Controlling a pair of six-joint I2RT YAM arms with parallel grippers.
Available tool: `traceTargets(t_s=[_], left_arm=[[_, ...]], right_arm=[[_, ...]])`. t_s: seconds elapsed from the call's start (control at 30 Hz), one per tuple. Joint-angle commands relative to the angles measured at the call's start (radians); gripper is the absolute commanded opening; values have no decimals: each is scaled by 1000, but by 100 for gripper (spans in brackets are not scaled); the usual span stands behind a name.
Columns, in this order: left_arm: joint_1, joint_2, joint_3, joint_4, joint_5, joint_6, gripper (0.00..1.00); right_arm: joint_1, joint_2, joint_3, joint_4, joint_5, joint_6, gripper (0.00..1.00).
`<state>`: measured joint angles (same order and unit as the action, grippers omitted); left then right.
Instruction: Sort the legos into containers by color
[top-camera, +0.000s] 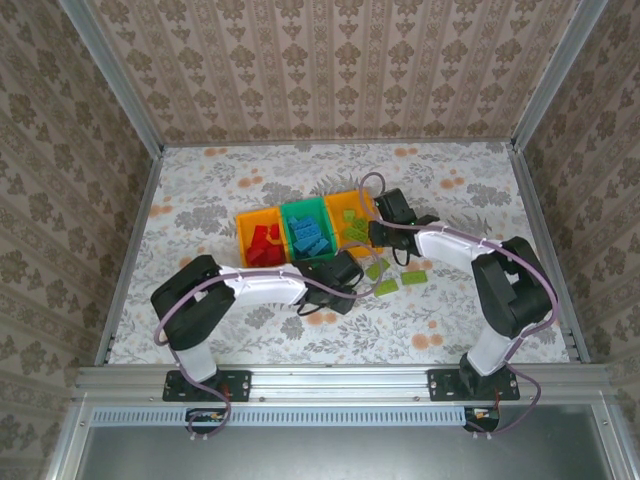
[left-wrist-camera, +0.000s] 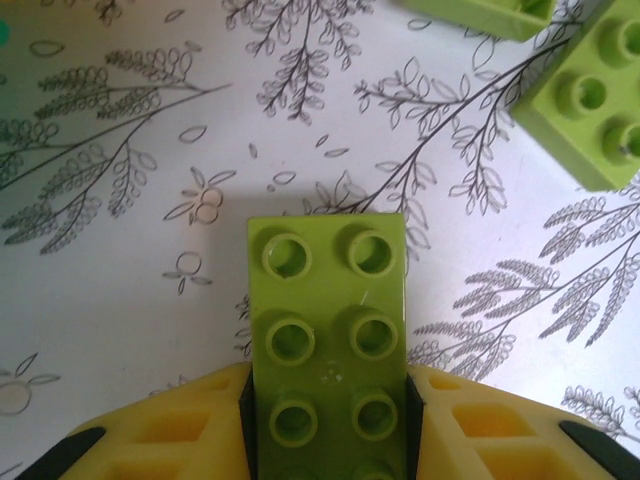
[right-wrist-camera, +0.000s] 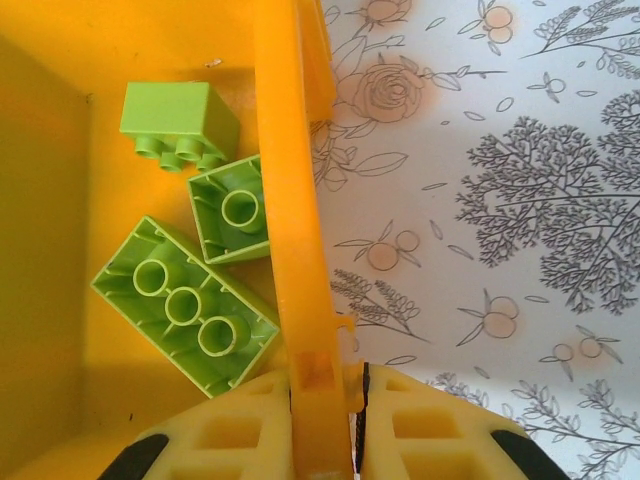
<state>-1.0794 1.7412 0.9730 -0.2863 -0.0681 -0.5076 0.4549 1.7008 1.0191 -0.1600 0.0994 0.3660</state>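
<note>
Three joined bins sit mid-table: the left orange bin (top-camera: 245, 228) holds red legos, the green middle bin (top-camera: 303, 209) holds blue legos, and the right orange bin (top-camera: 352, 197) holds lime ones. My left gripper (top-camera: 345, 273) (left-wrist-camera: 328, 400) is shut on a lime lego (left-wrist-camera: 328, 320), studs up, just above the table in front of the bins. My right gripper (top-camera: 379, 232) (right-wrist-camera: 325, 385) is shut on the right bin's side wall (right-wrist-camera: 290, 230). Inside that bin lie three lime legos (right-wrist-camera: 185, 305).
Loose lime legos (top-camera: 377, 268) (top-camera: 386, 288) (top-camera: 414, 277) lie on the flowered tablecloth right of my left gripper. Two of them sit ahead of the held brick (left-wrist-camera: 590, 100), (left-wrist-camera: 480, 12). Metal rails (top-camera: 130, 240) and wallpapered walls close in the table.
</note>
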Motion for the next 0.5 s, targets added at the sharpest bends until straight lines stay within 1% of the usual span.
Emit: traceTargets(t_s=[0.0,0.1,0.2,0.23,0.3,0.37,0.4,0.43,0.47], left_arm=[[1,-48,-27,-28,-4,-36,39],[0,-60,-42,-18,16,-50,38],[-4,-72,-46,-20,32,-58,38],[-6,-77,-45,-22,36,-60,38],[-5,-90,-35,-25,52,-62,38],[-7,-112,-21,-34,67,-58,38],[-7,-127,-10,-41,69,-54,38],[-7,-142,1,-49,70,-50,38],[-7,-159,8,-54,70,-47,38]], right_arm=[[17,-24,-21,-35,0,59,19],[18,-36,-20,-36,-15,86,21],[26,-56,-23,-33,-33,107,26],[31,-66,-24,-32,-33,114,29],[36,-89,-28,-37,-23,118,39],[37,-125,-38,-50,-1,121,46],[37,-151,-44,-59,14,120,54],[36,-178,-51,-72,33,119,65],[36,-202,-58,-86,52,117,72]])
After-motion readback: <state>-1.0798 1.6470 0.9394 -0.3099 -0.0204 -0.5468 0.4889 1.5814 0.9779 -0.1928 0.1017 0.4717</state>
